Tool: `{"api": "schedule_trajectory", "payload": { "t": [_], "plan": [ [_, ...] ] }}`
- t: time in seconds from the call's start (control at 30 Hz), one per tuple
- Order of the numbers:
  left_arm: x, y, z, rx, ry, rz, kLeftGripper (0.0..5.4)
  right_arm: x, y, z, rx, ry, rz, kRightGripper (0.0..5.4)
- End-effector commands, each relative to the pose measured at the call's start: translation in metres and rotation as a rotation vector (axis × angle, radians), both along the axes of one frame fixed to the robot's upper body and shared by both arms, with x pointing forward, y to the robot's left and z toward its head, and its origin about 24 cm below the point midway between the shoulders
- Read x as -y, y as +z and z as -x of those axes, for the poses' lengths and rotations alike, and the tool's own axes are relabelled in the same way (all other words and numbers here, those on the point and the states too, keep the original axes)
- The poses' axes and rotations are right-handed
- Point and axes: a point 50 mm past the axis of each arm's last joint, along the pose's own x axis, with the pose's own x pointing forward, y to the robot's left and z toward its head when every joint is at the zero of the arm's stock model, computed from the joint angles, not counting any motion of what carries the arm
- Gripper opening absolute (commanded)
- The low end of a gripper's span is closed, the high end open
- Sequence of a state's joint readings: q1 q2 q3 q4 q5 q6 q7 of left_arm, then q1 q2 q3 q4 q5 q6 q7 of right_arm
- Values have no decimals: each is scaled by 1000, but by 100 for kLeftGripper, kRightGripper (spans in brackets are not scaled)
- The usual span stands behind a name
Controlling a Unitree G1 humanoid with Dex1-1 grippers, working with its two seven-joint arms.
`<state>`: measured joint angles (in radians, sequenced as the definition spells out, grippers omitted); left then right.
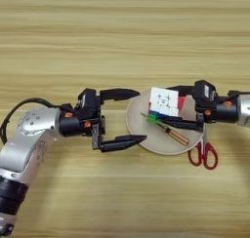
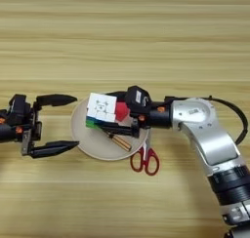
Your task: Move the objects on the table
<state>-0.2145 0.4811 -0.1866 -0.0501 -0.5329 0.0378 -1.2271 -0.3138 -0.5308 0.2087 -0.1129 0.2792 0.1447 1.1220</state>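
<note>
On the wooden desk (image 1: 122,32) stands a round beige plate (image 1: 146,139). The puzzle cube (image 1: 163,102) is over the far part of this plate, with its white face turned up and a green edge low at the near side. The red cube (image 2: 122,111) is directly to its right, lower down on the plate, and only a small part of it shows.

The right end effector (image 2: 114,112) reaches in from the right. Its two black fingers (image 2: 119,130) lie one behind and one in front of the puzzle cube, so it is clenched around that cube.

The left end effector (image 1: 127,117) is at the left rim of the plate. It is released: its fingers are wide apart and hold nothing.

A wooden-handled screwdriver (image 1: 171,133) lies slanted on the plate, just near the puzzle cube. The red-handled scissors (image 1: 204,154) lie on the desk at the right near rim of the plate.
</note>
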Motion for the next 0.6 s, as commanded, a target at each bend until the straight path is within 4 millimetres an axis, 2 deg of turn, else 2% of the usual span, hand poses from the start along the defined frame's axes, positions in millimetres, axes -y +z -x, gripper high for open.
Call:
{"api": "schedule_trajectory", "payload": {
  "t": [0.03,0.6],
  "plan": [
    [5,2,-2,10,-16,-15,540,2,3,4,3,30,25,331],
    [5,-4,-5,15,7,-33,540,4,10,10,12,64,14,331]
  ]
}}
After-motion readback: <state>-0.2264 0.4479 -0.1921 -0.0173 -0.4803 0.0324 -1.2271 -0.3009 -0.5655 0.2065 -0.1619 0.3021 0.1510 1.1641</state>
